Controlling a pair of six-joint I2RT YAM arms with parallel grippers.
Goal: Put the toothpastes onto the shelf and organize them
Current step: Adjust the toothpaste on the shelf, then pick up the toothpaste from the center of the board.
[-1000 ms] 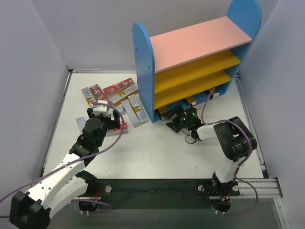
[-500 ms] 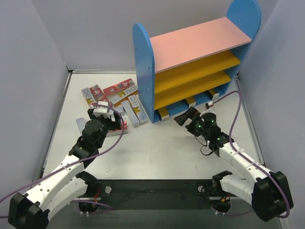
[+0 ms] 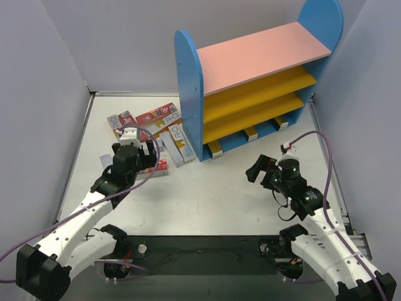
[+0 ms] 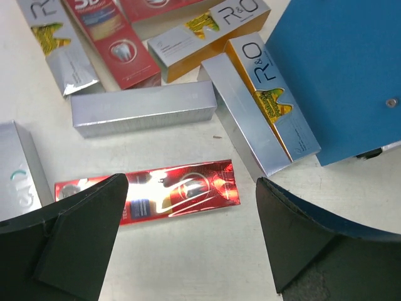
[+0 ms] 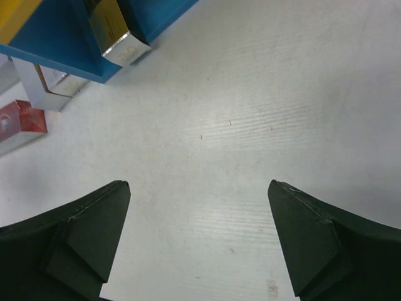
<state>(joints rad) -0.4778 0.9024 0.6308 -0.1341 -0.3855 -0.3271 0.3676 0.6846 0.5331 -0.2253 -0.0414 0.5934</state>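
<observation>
The left gripper point(image 4: 189, 180) has its jaws spread wide and holds nothing. A red toothpaste box point(image 4: 147, 193) lies flat on the table, seen between the two fingers, crosswise to them. The right finger does not touch it; it cannot be told whether the left finger does (the left finger hides the box's lower left corner). Just left of that finger, a silver box point(image 4: 19, 169) is cut off by the frame edge. Beyond the jaws lies a plain silver box point(image 4: 144, 108). Beyond the right finger, an R&O box point(image 4: 269, 94) rests against the blue side panel of the shelf point(image 4: 338, 69). Farther off, more toothpastes are clipped by the top edge.

The right gripper point(image 5: 197, 184) is likewise wide open and empty, over the bare table point(image 5: 250, 94). Ahead and left of its jaws, a gold-sided box point(image 5: 116, 31) pokes out of the shelf's blue base. Part of a yellow board above is in that view.
</observation>
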